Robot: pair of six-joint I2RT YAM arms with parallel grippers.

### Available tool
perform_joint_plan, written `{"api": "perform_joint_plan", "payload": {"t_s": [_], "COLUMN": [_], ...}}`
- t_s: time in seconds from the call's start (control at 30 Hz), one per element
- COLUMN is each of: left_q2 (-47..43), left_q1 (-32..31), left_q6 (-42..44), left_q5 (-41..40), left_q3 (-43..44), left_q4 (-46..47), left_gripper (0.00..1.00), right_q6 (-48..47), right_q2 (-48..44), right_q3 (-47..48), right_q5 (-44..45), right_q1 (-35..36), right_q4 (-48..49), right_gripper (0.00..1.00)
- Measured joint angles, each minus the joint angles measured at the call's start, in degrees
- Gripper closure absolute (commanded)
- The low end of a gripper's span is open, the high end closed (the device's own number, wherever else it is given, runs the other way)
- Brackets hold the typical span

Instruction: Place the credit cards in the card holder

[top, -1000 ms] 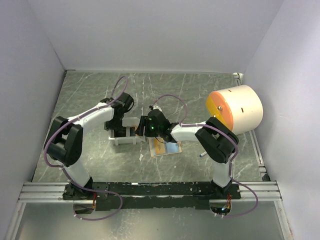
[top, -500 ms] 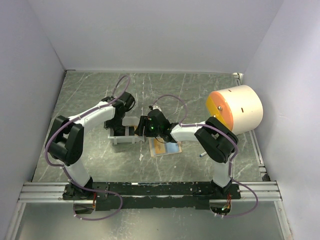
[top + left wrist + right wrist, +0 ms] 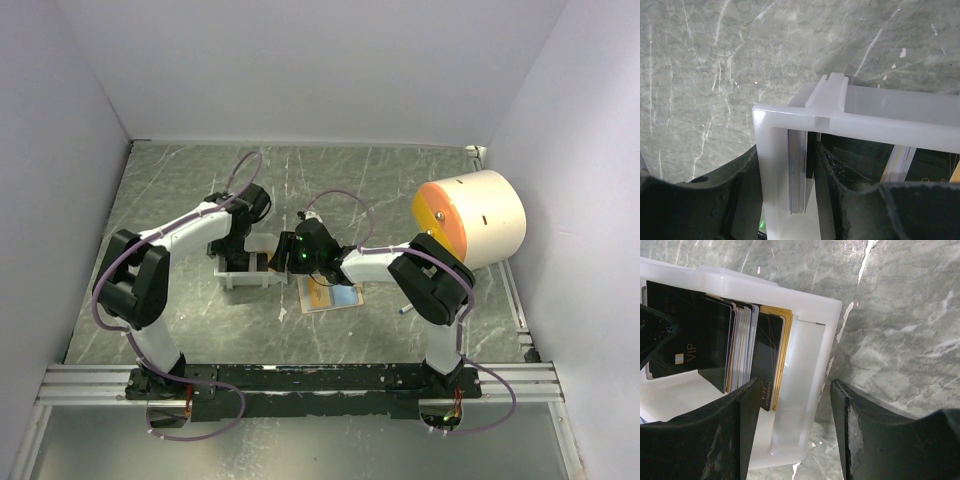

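Right wrist: credit cards [image 3: 690, 340] stand edgewise in white tray [image 3: 812, 340]; right gripper [image 3: 795, 385] spread, empty, astride its end wall. Left wrist: left gripper [image 3: 785, 155] flanks tray corner and card edges, clamping unclear. Only top view shows card holder [image 3: 322, 293] on desk [image 3: 400, 190] beside tray.

the bench [image 3: 400, 180] is grey-green with a stone pattern, streaked by thin white veins. the tray [image 3: 812, 335] is plain milky white. the credit cards [image 3: 715, 340] in it are mostly black, one with pale "vip" lettering, with white and grey ones between and a gold-yellow one at the end. near the bench's right edge, the drum [image 3: 490, 215] is cream with an orange face and a yellow wedge. the left arm [image 3: 185, 230] and right arm [image 3: 370, 262] are white and black, with purple cables [image 3: 240, 165].
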Motion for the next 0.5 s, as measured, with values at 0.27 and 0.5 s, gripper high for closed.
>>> {"api": "perform_joint_plan", "payload": {"t_s": [0.27, 0.5], "left_q2": [0.7, 0.7], "left_q1": [0.0, 0.0], "left_q6": [0.9, 1.5], "left_q5": [-1.5, -1.6], "left_q3": [0.2, 0.3], "left_q4": [-0.4, -0.3], "left_gripper": [0.56, 0.68], "right_q6": [0.0, 0.1], "right_q2": [0.2, 0.2], "right_q3": [0.0, 0.0], "right_q5": [-0.1, -0.1], "right_q1": [0.0, 0.0], "right_q4": [0.4, 0.4], "right_gripper": [0.44, 0.44]}}
